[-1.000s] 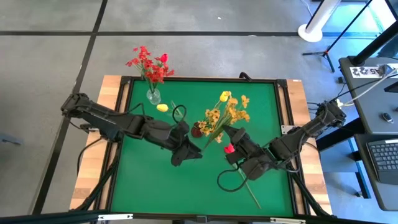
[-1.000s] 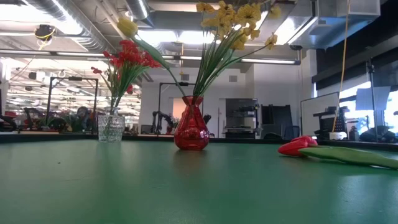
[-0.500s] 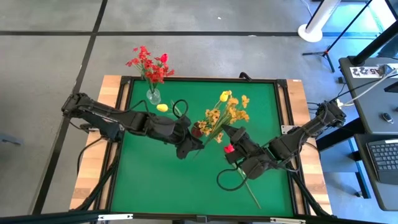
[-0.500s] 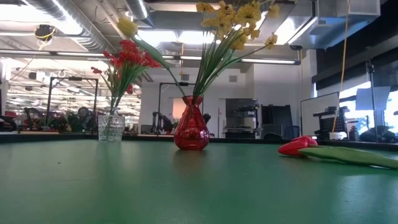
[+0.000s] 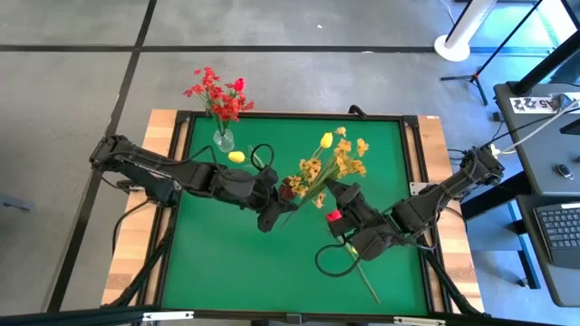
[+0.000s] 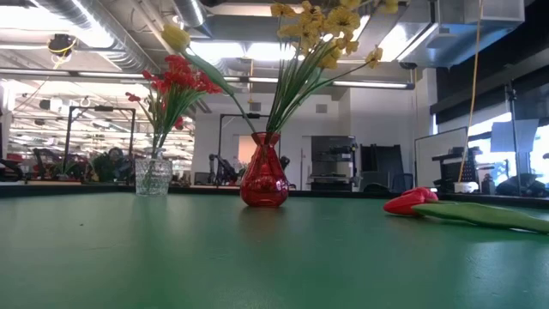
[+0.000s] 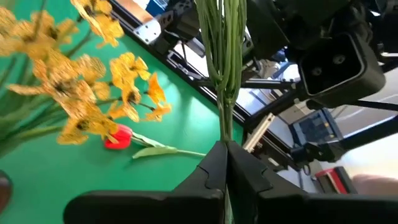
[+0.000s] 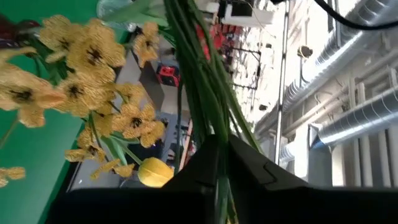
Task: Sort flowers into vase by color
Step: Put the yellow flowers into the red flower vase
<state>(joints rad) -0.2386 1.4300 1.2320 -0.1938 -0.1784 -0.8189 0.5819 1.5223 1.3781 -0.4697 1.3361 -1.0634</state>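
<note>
Two grippers are sharing one yellow spray (image 5: 333, 161) at the middle of the green table (image 5: 217, 263), and we are starting from the near side. Nearest on the right, one red tulip (image 5: 334, 216) is lying flat on the mat with its green stem (image 5: 365, 277) running toward the near right; the low view is showing it (image 6: 410, 199) at the right edge. Just past it, our right gripper (image 5: 332, 190) is clamping the green stalks of the yellow spray, its fingers (image 8: 249, 168) pressed together around them. To its left, our left gripper (image 5: 286, 206) is pinching the same stalks (image 7: 225, 74) beside the red vase (image 6: 263, 184), which is holding other yellow flowers upright. Farthest back on the left, a clear vase (image 5: 223, 139) is carrying the red flowers (image 5: 219, 94), with a yellow tulip (image 5: 236, 157) showing beside it.
</note>
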